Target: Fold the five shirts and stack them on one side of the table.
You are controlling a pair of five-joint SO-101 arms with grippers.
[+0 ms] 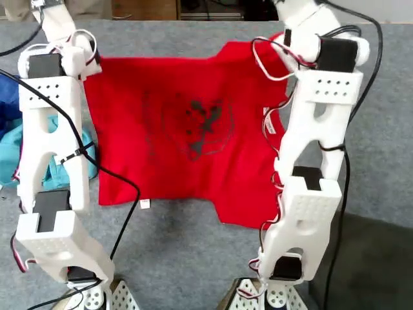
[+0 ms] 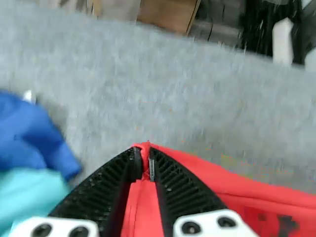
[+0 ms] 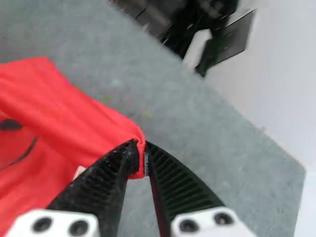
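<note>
Red shirt point(image 1: 174, 142) was spread out, its near part on the grey table cover point(image 1: 387, 161) and its far edge held up in the air, in the middle, between my two arms. Dark print point(image 1: 203, 123) faced up. The near hem lay toward my bases, with a small white tag point(image 1: 144, 204) at it. The right side of the shirt ran under my right arm.

My left gripper point(image 2: 142, 157) was clenched on the red shirt at its far left corner. A thin fold of red cloth sat pinched between the black ribbed fingers point(image 2: 106, 182), which were drawn close together on it.

My right gripper point(image 3: 139, 150) was clamped the same way on the far right corner, with a red edge caught between its fingers point(image 3: 173, 182). Grey table cover lay beyond it.

Both held corners sat at the far edge of the shirt, well apart from each other, and the cloth was spread between them.

Blue garment point(image 1: 5, 103) and teal garment point(image 1: 55, 168) lay bunched at the left edge of the table, touching each other. The teal one was nearer my base and partly under my left arm, just beside the red shirt's left edge.
</note>
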